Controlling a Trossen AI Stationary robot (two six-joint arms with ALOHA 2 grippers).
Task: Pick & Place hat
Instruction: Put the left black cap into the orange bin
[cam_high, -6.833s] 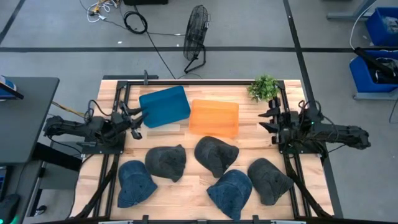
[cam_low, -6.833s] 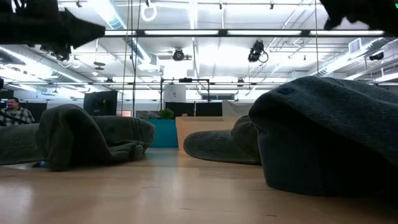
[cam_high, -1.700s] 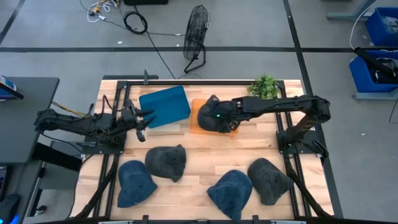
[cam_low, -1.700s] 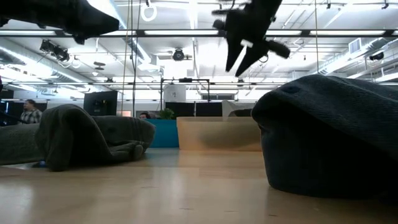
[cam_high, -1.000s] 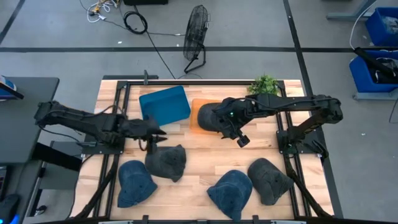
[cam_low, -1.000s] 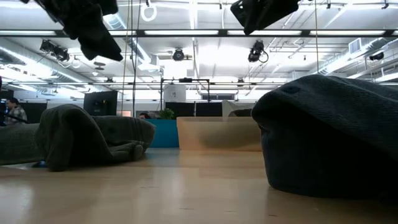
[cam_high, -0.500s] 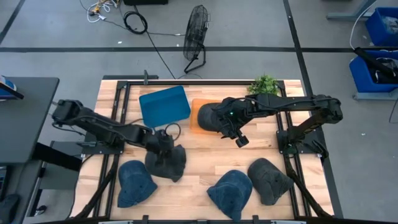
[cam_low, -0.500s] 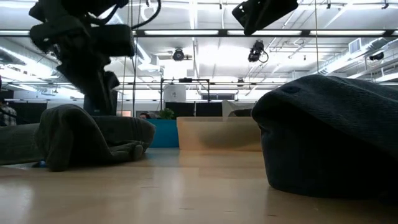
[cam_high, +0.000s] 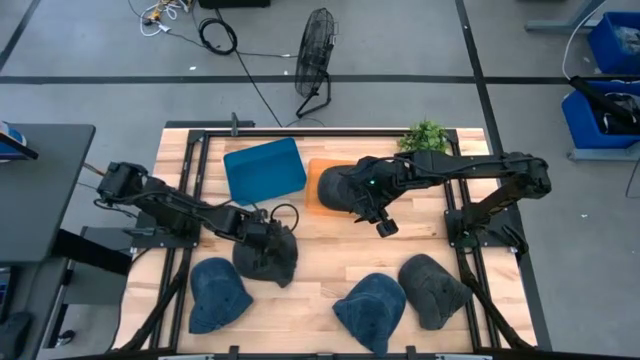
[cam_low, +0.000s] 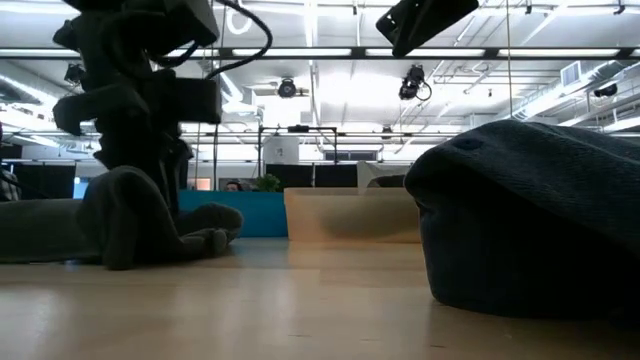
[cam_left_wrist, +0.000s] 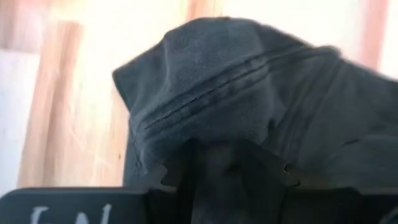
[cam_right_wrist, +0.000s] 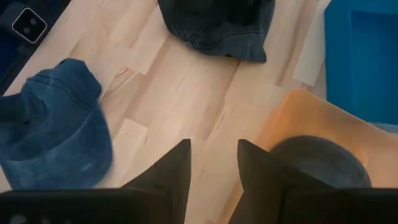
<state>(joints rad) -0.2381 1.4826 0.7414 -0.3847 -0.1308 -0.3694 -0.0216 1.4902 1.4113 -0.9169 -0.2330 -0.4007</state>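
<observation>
A dark grey hat (cam_high: 278, 258) lies on the wooden table near the left side, also in the left wrist view (cam_left_wrist: 236, 81) and the low view (cam_low: 140, 225). My left gripper (cam_high: 262, 240) (cam_left_wrist: 227, 171) has come down on its crown and is still part open around the cloth. Another dark grey hat (cam_high: 338, 188) (cam_right_wrist: 317, 158) sits inside the orange bin (cam_high: 372, 180). My right gripper (cam_high: 380, 224) (cam_right_wrist: 214, 165) hangs open above the bare table just in front of that bin, touching nothing. My left gripper holds its two fingers part open at the dark grey hat's crown (cam_left_wrist: 205, 134), not yet pinching it. It comes from above, slanting from the table's left. The hat rests on the table, its crown not drawn up by the fingers.
A blue bin (cam_high: 265, 170) stands left of the orange one. Blue hats (cam_high: 218, 293) (cam_high: 370, 308) and a grey hat (cam_high: 432, 290) lie along the near edge. A small plant (cam_high: 424, 140) stands at the far right. Bare wood shows mid-table.
My left gripper has swung from beside the blue bin toward the near edge and right, and has come down onto the dark grey hat. The hat's crown has kept about the same shape and its brim has stayed on the table. The right arm has reached in toward the orange bin.
</observation>
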